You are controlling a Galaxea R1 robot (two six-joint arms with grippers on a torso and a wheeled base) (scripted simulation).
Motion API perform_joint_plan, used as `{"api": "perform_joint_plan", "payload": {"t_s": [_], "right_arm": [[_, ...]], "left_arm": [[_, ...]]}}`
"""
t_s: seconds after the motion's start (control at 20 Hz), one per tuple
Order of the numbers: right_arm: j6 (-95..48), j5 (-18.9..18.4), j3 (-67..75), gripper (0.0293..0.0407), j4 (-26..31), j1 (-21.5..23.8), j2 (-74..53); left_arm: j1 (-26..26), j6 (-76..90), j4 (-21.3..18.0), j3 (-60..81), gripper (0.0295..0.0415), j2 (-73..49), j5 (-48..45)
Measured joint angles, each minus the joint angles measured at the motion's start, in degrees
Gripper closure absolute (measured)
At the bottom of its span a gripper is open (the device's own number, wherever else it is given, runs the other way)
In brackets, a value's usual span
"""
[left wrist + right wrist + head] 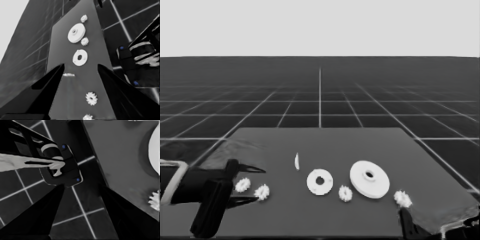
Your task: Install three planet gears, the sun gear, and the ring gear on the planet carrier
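The planet carrier, the smaller round part point(320, 182) point(80, 57), lies flat at the table's middle. To its right is the ring gear, the larger round part point(369, 178) point(76, 32); its rim point(155, 150) shows in the right wrist view. One planet gear point(345, 193) point(85, 41) sits between them and another point(403, 199) point(155, 200) lies near the right corner. Two more gears point(242, 184) point(262, 192) lie at the left. I cannot tell which one is the sun gear. My left gripper point(249, 185) point(80, 68) waits open over the left pair, holding nothing. My right gripper point(82, 187) is open, parked off the right corner.
A thin white piece point(297, 161) point(68, 74) lies behind and left of the smaller round part. In each wrist view, my other arm with its blue lights point(62, 165) point(135, 60) sits past the table's edge. In the head view, the right arm point(407, 225) shows only at the lower right corner.
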Motion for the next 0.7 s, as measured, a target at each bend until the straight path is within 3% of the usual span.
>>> {"api": "perform_joint_plan", "payload": {"t_s": [0.05, 0.1, 0.15, 0.2, 0.25, 0.3, 0.35, 0.4, 0.5, 0.65, 0.7], "right_arm": [[0.1, -0.6, -1.3, 0.0392, -1.8, 1.2, -0.3], [0.1, -0.9, -2.1, 0.0363, -2.8, 1.8, -0.5], [0.2, -1.1, -2.6, 0.0332, -3.4, 2.2, -0.6], [0.2, -1.2, -2.8, 0.032, -3.8, 2.5, -0.7], [0.2, -1.3, -3.0, 0.0317, -4.0, 2.6, -0.7], [0.2, -1.3, -3.1, 0.0316, -4.1, 2.7, -0.8], [0.2, -1.3, -3.1, 0.0315, -4.2, 2.7, -0.8], [0.2, -1.3, -3.2, 0.0315, -4.2, 2.7, -0.8], [0.2, -1.3, -3.2, 0.0315, -4.3, 2.8, -0.8], [0.2, -1.3, -3.2, 0.0315, -4.3, 2.8, -0.8], [0.2, -1.3, -3.2, 0.0315, -4.3, 2.8, -0.8]], "left_arm": [[-1.5, 0.1, 1.7, -1.6, 0.0414, 0.1, -1.1], [-2.4, 0.1, 2.7, -2.6, 0.0396, 0.1, -1.8], [-2.9, 0.1, 3.3, -3.2, 0.0364, 0.1, -2.2], [-1.1, -27.7, 25.8, -4.7, 0.033, 5.2, 21.6], [-1.1, -56.3, 18.9, -8.4, 0.0309, 15.3, 46.8], [-0.6, -74.5, 4.7, -16.9, 0.031, 21.9, 53.5], [0.4, -82.4, -4.2, -24.5, 0.0316, 24.5, 52.5], [1.2, -85.7, -9.3, -29.9, 0.0321, 25.7, 51.2], [2.2, -87.7, -13.9, -35.7, 0.0325, 26.8, 49.9], [2.6, -88.0, -15.8, -38.7, 0.0326, 27.4, 49.5], [12.6, -88.3, -5.0, -38.5, 0.0326, 27.2, 45.2]]}}
